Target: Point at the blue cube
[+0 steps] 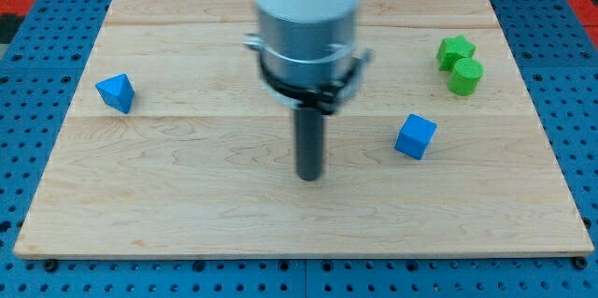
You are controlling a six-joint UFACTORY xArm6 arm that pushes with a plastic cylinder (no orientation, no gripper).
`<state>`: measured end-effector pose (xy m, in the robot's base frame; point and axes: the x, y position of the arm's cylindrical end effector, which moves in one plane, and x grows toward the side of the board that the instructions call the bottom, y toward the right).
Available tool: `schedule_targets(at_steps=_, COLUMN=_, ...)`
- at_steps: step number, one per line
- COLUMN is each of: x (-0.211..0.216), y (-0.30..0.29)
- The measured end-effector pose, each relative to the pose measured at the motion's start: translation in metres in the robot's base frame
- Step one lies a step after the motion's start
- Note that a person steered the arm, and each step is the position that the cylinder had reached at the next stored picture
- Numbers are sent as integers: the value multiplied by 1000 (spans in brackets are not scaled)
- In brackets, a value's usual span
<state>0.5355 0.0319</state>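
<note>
The blue cube point(415, 136) lies on the wooden board point(187, 195), right of the middle. My tip point(308, 177) rests on the board near the centre, to the left of the blue cube and a little lower in the view, with a clear gap between them. The rod hangs from the grey and white arm body that fills the upper middle of the view.
A blue pyramid-like block point(116, 92) sits at the view's left. A green star-shaped block point(455, 51) and a green cylinder point(465, 77) touch each other at the view's upper right. A blue pegboard point(28, 130) surrounds the board.
</note>
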Motion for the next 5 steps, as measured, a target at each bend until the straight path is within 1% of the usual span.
schedule_targets(at_steps=1, x=13, y=73)
schedule_targets(at_steps=2, x=13, y=139)
schedule_targets(at_steps=3, x=-4, y=170)
schedule_targets(at_steps=4, x=-28, y=169)
schedule_targets(at_steps=5, x=-35, y=169)
